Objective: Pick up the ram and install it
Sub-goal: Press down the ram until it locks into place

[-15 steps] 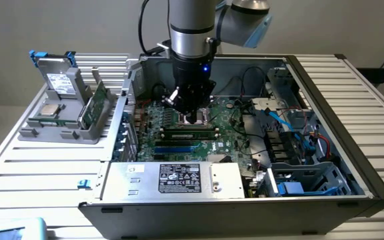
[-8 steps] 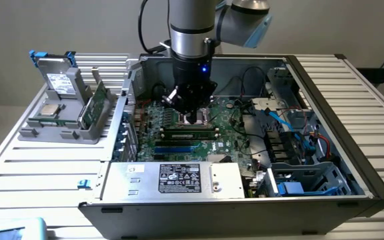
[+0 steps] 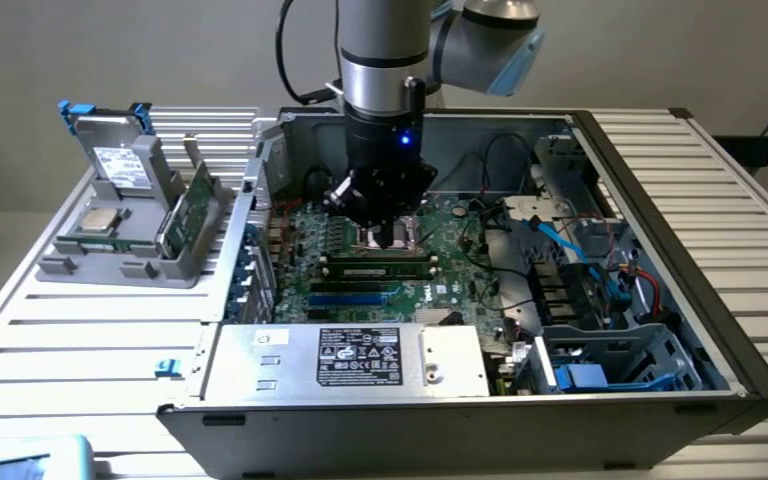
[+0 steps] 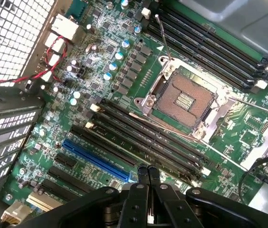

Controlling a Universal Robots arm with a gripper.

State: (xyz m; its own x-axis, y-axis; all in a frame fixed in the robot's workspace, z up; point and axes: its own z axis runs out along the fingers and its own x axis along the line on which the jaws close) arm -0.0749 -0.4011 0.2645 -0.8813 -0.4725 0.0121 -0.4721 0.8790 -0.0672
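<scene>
The black two-finger gripper (image 4: 147, 175) is closed, with nothing held, above the large green motherboard (image 4: 100, 90). The long green ram stick (image 3: 381, 266) is seated in a slot just below the gripper. The bare metal processor socket (image 4: 184, 97) is located beside it; cables (image 3: 518, 215) and a grey power supply (image 3: 351, 358) surround the area.

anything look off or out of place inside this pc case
The processor socket on the motherboard sits bare, contacts exposed, with no chip or cooler on it. Nothing looks spilled or broken.
</scene>
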